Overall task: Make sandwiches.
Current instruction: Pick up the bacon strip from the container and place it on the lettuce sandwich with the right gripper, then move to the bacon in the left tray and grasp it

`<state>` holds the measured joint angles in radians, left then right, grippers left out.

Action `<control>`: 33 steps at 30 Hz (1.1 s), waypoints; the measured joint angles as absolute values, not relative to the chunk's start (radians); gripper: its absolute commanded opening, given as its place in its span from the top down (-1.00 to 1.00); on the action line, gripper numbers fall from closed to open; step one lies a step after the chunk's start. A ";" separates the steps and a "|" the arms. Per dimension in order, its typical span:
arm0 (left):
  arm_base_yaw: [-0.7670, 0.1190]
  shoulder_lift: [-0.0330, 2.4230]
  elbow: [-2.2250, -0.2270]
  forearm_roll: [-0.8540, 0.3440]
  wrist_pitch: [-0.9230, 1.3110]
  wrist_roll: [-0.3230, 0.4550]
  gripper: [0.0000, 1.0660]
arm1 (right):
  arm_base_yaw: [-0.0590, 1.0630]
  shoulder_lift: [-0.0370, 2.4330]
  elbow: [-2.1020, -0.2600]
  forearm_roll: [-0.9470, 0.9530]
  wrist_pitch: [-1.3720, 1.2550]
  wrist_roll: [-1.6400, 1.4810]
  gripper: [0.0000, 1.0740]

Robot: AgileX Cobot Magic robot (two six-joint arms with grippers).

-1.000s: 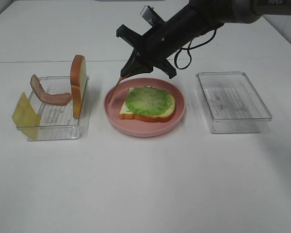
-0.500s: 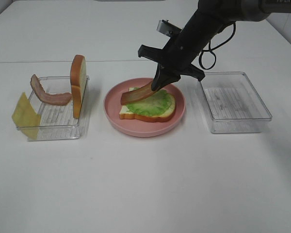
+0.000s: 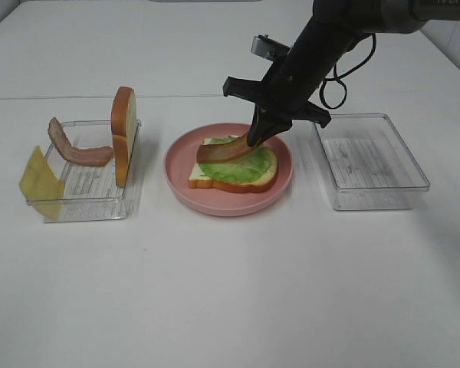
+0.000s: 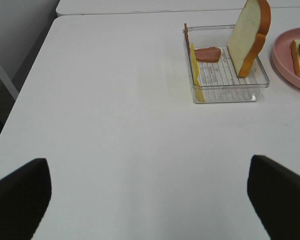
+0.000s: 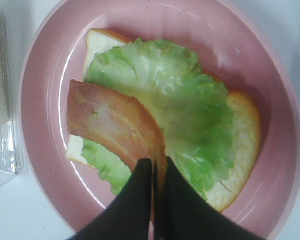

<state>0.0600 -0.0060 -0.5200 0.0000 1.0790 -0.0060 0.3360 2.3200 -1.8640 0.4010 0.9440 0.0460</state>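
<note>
On the pink plate (image 3: 284,178) lies a bread slice (image 3: 203,176) covered by a green lettuce leaf (image 3: 249,165). My right gripper (image 3: 254,140) is shut on one end of a bacon strip (image 3: 221,151), whose free end rests low over the lettuce. The right wrist view shows its fingers (image 5: 140,200) pinching the bacon strip (image 5: 112,122) above the lettuce leaf (image 5: 190,115) and bread slice (image 5: 242,125). In the left tray (image 3: 100,203) a second bread slice (image 3: 123,134) stands upright, another bacon strip (image 3: 77,149) lies curved, and a yellow cheese square (image 3: 40,182) leans on the wall. My left gripper (image 4: 150,200) is open over bare table.
A clear tray (image 3: 368,161) with nothing in it stands right of the plate. The left wrist view shows the left tray (image 4: 225,92) with the standing bread slice (image 4: 247,35) and the plate's rim (image 4: 285,65) beyond it.
The right arm swung from the plate's back-left rim to over the sandwich, carrying the bacon strip, and lowered it onto the lettuce. The left arm stayed still.
</note>
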 measured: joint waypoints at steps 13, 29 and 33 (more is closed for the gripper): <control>0.060 -0.006 -0.520 0.000 1.079 -0.006 -0.89 | 0.336 2.315 -1.890 0.358 0.990 0.046 -0.68; 0.060 -0.006 -0.520 0.000 1.079 -0.006 -0.89 | 0.336 2.281 -2.198 0.073 1.209 0.124 -0.68; 0.060 -0.006 -0.520 0.000 1.079 -0.006 -0.89 | 0.322 2.281 -2.277 -0.049 1.209 0.148 -0.66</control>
